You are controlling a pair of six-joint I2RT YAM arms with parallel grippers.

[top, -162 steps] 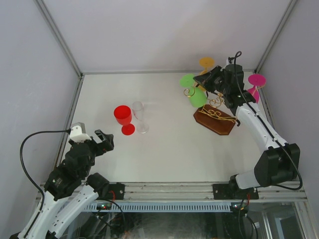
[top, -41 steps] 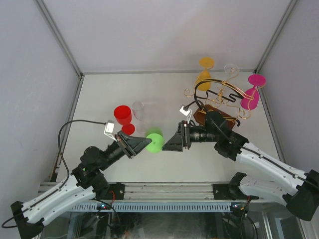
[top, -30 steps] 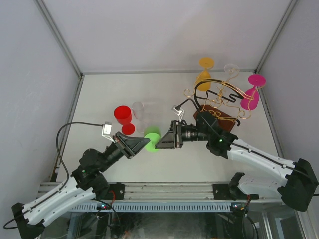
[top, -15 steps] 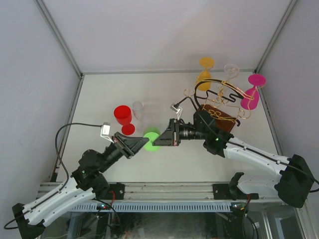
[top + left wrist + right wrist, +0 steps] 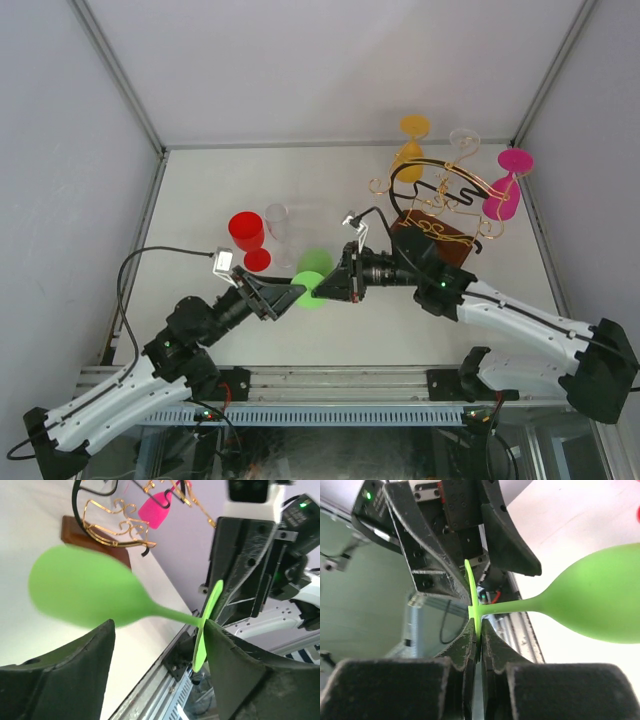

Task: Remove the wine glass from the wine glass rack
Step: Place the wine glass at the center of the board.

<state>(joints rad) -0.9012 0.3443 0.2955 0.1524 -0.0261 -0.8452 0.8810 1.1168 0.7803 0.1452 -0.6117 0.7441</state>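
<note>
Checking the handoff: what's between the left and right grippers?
The green wine glass. Left wrist view: its stem crosses the gap of the open left gripper. Right wrist view: the right gripper pinches its foot.

Wine glass [image 5: 311,291] near table [image 5: 200,200] centre, between left gripper [image 5: 278,297] (on its left) and right gripper [image 5: 328,287]. Wine glass rack [image 5: 432,243] behind-right, well apart. Two standing glasses [image 5: 247,232] behind-left, side by side.

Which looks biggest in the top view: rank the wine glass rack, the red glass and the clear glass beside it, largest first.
1. wine glass rack, clearly largest.
2. red glass.
3. clear glass, slimmer; its faint edges make third place likely, not certain.
</note>
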